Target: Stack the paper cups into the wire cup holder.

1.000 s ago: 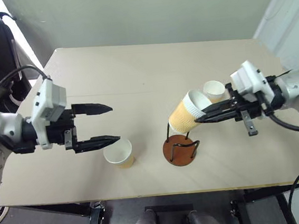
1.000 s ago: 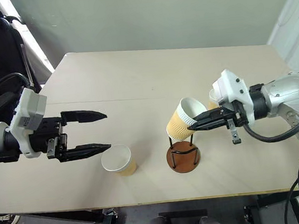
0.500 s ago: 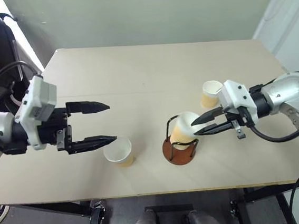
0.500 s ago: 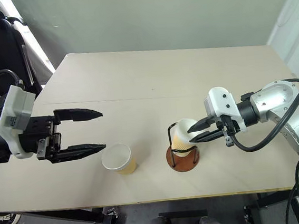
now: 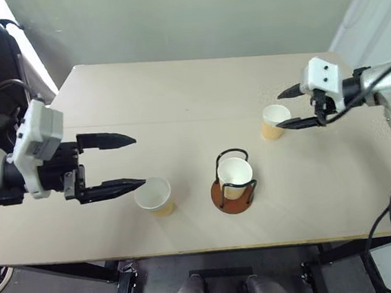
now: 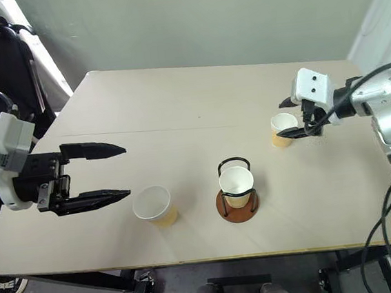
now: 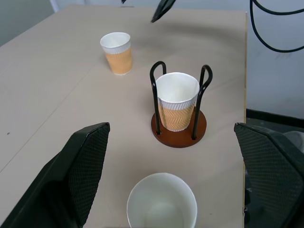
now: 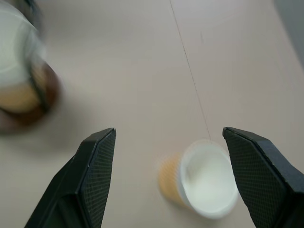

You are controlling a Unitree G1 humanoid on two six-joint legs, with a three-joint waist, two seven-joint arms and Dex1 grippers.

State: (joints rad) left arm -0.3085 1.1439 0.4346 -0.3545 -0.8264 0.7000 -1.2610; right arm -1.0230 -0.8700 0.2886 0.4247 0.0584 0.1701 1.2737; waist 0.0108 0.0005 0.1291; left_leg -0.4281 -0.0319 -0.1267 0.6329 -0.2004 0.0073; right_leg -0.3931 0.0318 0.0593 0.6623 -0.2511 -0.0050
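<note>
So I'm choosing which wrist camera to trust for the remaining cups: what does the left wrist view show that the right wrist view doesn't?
Left wrist view alone: the near tan-yellow paper cup, standing upright between the left gripper's open fingers. Right wrist view alone: a close view of the right gripper's fingers, apart and well above the far tan-yellow paper cup. Both: that far cup, and the black wire cup holder with one cup seated in it.
</note>
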